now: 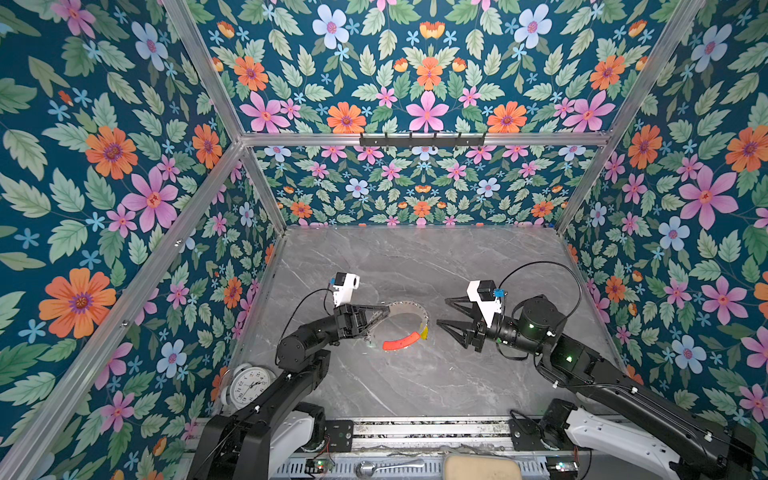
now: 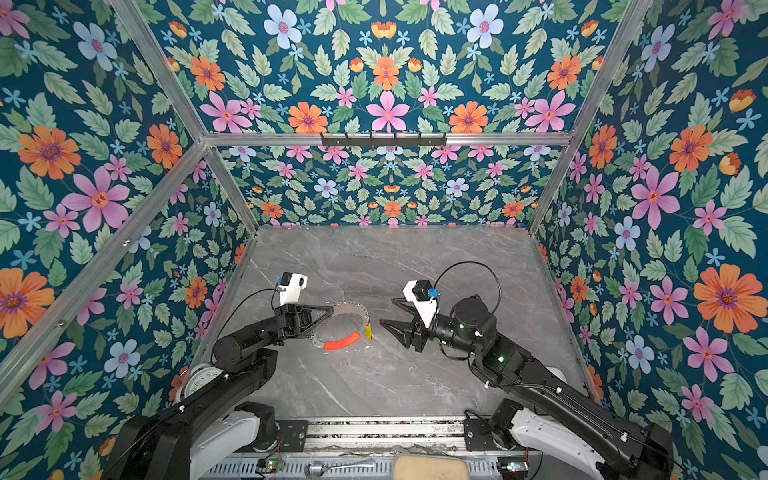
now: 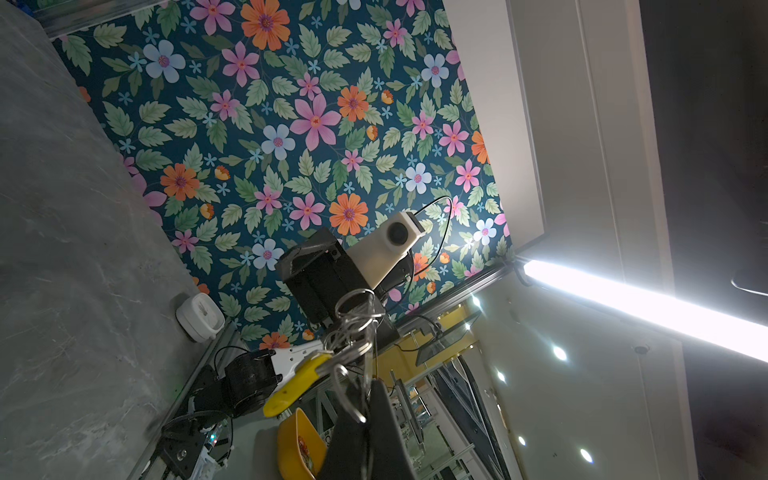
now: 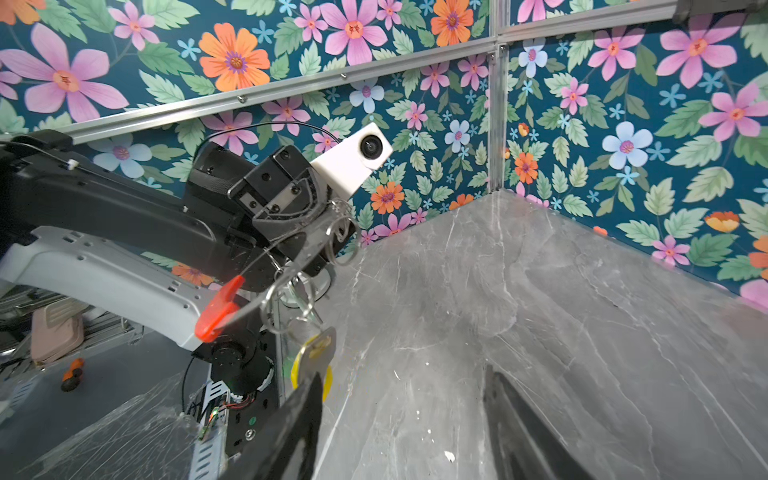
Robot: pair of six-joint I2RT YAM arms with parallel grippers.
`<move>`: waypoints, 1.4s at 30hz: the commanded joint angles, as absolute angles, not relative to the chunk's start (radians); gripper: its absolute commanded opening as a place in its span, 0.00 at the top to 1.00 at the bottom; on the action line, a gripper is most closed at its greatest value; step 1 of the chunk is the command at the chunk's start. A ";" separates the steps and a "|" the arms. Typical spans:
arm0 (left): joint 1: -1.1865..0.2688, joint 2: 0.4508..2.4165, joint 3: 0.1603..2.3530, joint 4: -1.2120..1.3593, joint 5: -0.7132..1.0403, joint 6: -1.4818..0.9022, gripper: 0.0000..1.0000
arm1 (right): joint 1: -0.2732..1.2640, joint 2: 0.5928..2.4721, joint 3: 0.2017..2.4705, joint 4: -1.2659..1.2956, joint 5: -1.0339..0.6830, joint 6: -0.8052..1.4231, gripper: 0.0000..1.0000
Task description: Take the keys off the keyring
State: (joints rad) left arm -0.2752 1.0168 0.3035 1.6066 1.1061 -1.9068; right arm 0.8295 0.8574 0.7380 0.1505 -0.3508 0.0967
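Keyring (image 1: 411, 308): held above grey marble tabletop (image 1: 415, 257) in floral-walled enclosure (image 1: 124, 166); extends rightward from left gripper (image 1: 385, 311), clamped on its rim. Yellow-tagged key (image 1: 424, 332) hangs downward. Right gripper (image 1: 442, 311): jaws apart, beside it.

The keyring (image 1: 409, 308) is thin bright metal, its red sleeve (image 1: 401, 341) glossy plastic. The key (image 4: 321, 344) is silver metal with a yellow plastic tag (image 4: 296, 368). The tabletop (image 1: 415, 257) looks like smooth grey marble, faintly sheened.
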 commanded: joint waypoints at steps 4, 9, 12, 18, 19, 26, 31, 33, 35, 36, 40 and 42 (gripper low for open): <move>-0.275 1.016 0.308 1.669 1.097 -1.903 1.00 | 0.856 0.867 0.739 0.292 -0.442 0.049 0.37; -0.275 1.017 0.310 1.669 1.097 -1.904 1.00 | 0.879 0.883 0.749 0.276 -0.444 0.018 0.38; -0.276 1.015 0.312 1.669 1.096 -1.906 1.00 | 0.904 0.896 0.764 0.243 -0.401 -0.028 0.40; -0.275 1.013 0.308 1.669 1.098 -1.910 1.00 | 0.945 0.942 0.798 0.226 -0.311 -0.094 0.40; -0.275 1.012 0.308 1.669 1.098 -1.912 1.00 | 0.945 0.947 0.802 0.226 -0.300 -0.101 0.41; -0.275 1.008 0.305 1.669 1.101 -1.919 1.00 | 0.945 0.968 0.834 0.188 -0.284 -0.139 0.54; -0.275 1.007 0.306 1.669 1.101 -1.923 1.00 | 0.944 0.976 0.847 0.160 -0.301 -0.156 0.66; -0.275 1.006 0.307 1.669 1.098 -1.923 1.00 | 0.944 0.964 0.844 0.152 -0.301 -0.159 0.64; -0.275 1.006 0.306 1.669 1.094 -1.922 1.00 | 0.944 0.942 0.838 0.132 -0.304 -0.161 0.56; -0.276 1.007 0.307 1.669 1.095 -1.921 1.00 | 0.944 0.933 0.834 0.126 -0.304 -0.158 0.54; -0.275 1.011 0.313 1.669 1.095 -1.919 1.00 | 0.945 0.870 0.803 0.103 -0.289 -0.140 0.50; -0.276 1.012 0.315 1.669 1.100 -1.918 1.00 | 0.944 0.844 0.789 0.097 -0.271 -0.137 0.50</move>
State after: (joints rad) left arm -0.2752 1.0115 0.3046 1.6009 1.0878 -1.9156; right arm 0.9432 0.8669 0.7982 0.1051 -0.3031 -0.1516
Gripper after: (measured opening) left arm 0.062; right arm 0.504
